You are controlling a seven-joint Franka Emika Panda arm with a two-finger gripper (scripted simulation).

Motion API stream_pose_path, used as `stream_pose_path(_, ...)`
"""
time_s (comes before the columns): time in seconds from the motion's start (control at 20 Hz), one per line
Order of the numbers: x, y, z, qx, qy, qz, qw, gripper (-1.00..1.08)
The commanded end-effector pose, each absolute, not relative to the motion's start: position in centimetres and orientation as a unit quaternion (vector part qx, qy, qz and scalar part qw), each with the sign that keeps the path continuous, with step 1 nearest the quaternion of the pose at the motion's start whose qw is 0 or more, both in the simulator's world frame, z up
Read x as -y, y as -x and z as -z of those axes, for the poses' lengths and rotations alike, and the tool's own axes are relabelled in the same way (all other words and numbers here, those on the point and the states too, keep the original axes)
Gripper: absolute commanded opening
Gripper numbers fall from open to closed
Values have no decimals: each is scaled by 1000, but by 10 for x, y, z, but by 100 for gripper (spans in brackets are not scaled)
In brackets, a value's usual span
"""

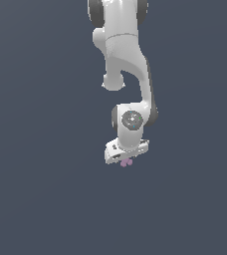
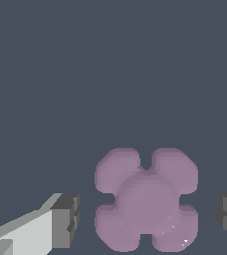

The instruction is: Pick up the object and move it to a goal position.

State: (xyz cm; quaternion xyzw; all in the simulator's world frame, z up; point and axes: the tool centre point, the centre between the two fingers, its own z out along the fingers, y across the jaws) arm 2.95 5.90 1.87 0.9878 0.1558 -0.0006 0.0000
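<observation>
Background's just a flat dark slate-blue surface [image 1: 36, 199] filling both views edge to edge, evenly lit, matte, with only a faint lighter patch toward the middle.

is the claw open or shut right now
Open. In the wrist view the claw has a clear gap between each fingertip and the purple object sitting between them.

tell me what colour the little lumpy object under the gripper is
Pale purple-pink, plain with no pattern. The object shows best in the wrist view.
</observation>
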Motion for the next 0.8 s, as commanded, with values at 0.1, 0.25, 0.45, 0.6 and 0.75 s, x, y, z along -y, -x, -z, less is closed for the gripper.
stream_pose_path(0.1,-59,-31,-7,-156,-988,0,0,100)
stream_pose_path(0.25,-59,-31,-7,-156,-988,0,0,-100)
stream_pose_path(0.45,-59,-31,-7,-156,-988,0,0,-100)
stream_pose_path(0.6,-59,-31,-7,-156,-988,0,0,-100)
stream_pose_path(0.75,-59,-30,-10,-156,-988,1,0,-100)
